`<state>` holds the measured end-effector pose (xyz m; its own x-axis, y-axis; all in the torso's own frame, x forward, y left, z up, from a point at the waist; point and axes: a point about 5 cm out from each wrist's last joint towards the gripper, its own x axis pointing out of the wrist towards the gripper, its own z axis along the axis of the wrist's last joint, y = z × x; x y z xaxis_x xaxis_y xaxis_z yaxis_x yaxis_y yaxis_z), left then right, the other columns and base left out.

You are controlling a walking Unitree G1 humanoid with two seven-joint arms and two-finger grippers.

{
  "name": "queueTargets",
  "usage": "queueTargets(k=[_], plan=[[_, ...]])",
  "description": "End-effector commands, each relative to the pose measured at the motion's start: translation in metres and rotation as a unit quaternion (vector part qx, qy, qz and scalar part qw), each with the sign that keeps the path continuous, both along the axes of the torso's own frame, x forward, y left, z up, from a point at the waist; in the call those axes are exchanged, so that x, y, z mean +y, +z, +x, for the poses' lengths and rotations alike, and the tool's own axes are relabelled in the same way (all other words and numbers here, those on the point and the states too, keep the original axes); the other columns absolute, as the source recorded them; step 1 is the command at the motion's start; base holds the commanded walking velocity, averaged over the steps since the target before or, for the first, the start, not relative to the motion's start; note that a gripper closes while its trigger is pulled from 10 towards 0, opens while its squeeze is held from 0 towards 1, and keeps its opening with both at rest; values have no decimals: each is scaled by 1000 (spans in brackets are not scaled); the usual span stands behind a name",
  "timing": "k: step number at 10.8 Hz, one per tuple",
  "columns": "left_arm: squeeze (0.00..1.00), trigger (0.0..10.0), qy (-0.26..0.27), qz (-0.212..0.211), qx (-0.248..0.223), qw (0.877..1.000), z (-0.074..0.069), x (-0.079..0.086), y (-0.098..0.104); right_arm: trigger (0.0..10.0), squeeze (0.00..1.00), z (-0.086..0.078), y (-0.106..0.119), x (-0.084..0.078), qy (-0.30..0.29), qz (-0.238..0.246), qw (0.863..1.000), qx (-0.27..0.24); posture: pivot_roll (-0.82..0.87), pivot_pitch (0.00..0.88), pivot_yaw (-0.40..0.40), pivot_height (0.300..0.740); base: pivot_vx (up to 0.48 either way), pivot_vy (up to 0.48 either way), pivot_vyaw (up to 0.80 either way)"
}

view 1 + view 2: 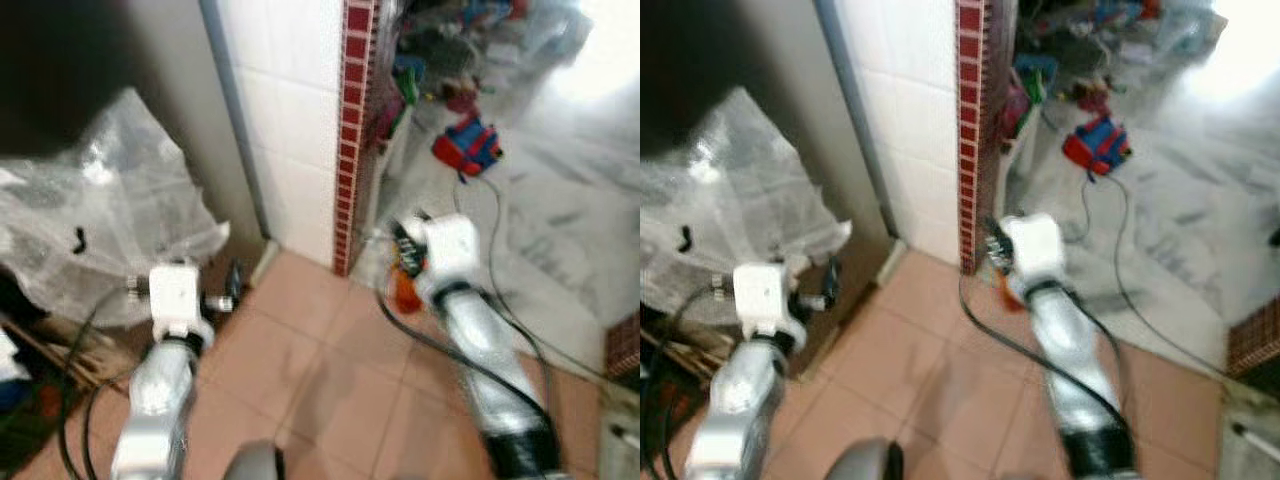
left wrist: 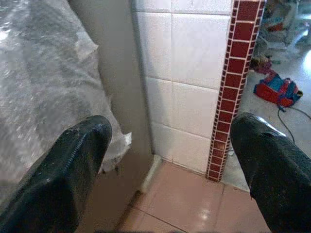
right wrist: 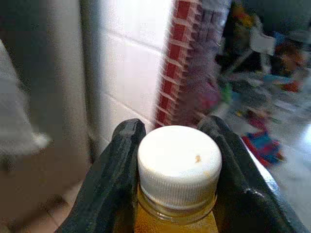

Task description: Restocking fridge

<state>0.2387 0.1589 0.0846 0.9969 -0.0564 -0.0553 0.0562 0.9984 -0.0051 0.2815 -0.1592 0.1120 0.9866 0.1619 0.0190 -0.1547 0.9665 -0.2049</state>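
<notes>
No readable text, label or number is showing anywhere (bottle (image 3: 177, 194) is presenting just a plain white cap (image 3: 179, 162), everything else blurred).

1. Left arm (image 1: 160, 385) reaches forward and low on the robot's left, its white wrist block up front.
2. Left claw (image 2: 170, 160) has its two black fingers (image 2: 63, 170) spread wide apart, with nothing between them.
3. Right arm (image 1: 490, 350) stretches forward on the right.
4. Right claw (image 3: 177, 160) is closed, its fingers pressing both sides of a bottle (image 3: 177, 194) just under the white cap.
</notes>
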Motion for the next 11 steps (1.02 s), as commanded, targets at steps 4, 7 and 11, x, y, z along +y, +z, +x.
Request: queueTargets(k=[4,7,11], plan=[[0,10000,-10,-8,14,1000,-9,4,-2,10000,0,-17,-14,-12,-32,-4,999,25,49,63,-1,740,0,0,0],[0,10000,-18,-10,18,1000,-9,0,-2,10000,0,-14,-15,-9,-47,34,998,34,51,69,-6,740,0,320,0],[0,10000,-19,-12,21,1000,-11,-1,-2,10000,0,-8,-9,-10,-43,2,999,26,57,72,-13,740,0,480,0]])
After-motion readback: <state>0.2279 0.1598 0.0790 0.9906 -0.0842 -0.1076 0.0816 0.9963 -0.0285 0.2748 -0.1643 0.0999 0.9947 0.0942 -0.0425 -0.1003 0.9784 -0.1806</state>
